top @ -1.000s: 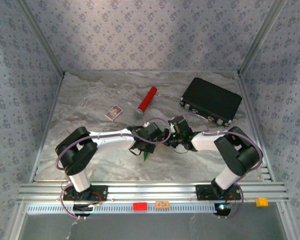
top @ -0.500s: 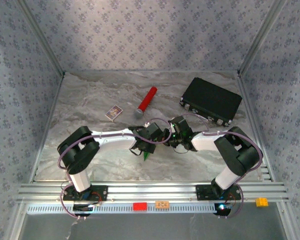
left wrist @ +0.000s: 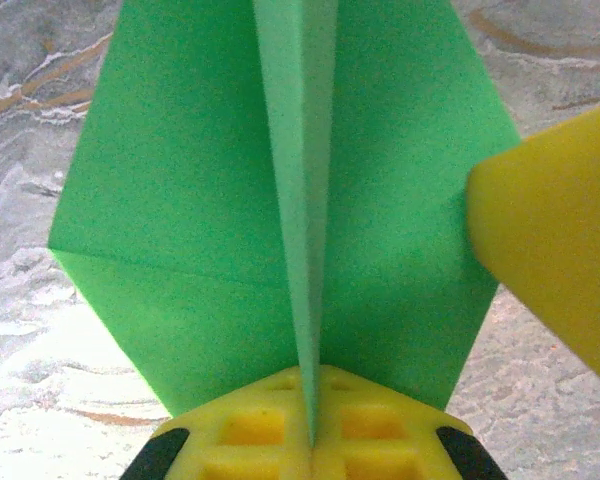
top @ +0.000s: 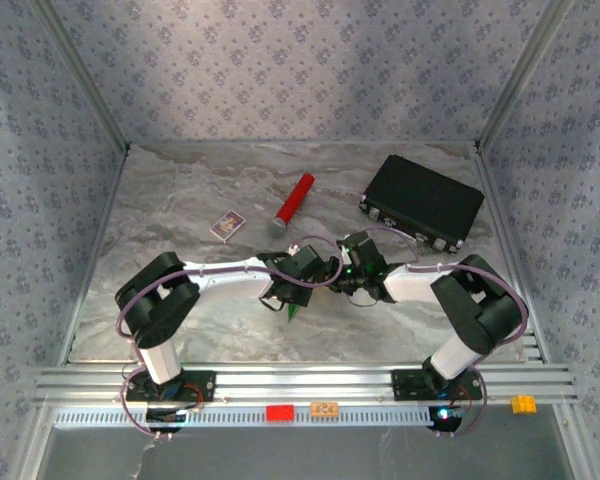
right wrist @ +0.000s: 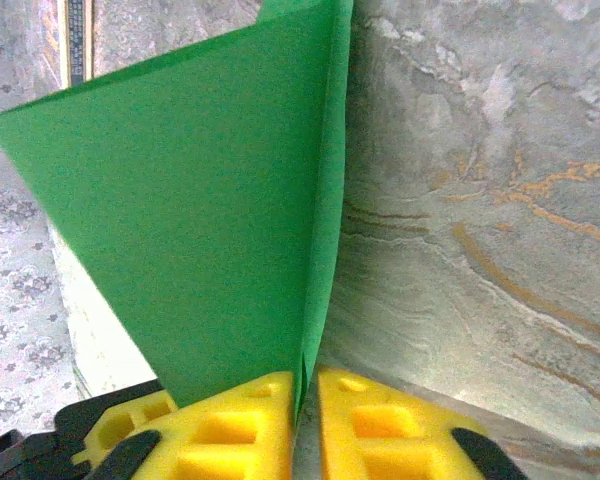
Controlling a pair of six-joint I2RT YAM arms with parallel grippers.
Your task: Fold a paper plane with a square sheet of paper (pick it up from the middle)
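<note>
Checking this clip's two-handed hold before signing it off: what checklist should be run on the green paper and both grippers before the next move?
1. Left gripper clamped on the folded green paper at its centre crease: ok.
2. Right gripper gripping the paper: cannot tell; the sheet sits in a slim gap between its fingers.
3. Paper untorn where visible: ok.
4. Red cylinder and black case lie apart from the paper: ok.

Both arms reach inward from their bases, elbows bent, the left arm and right arm meeting wrist to wrist at mid-table. The left gripper is clamped on the paper; the right gripper flanks its edge with a narrow slit between its fingers, grip unclear.
</note>
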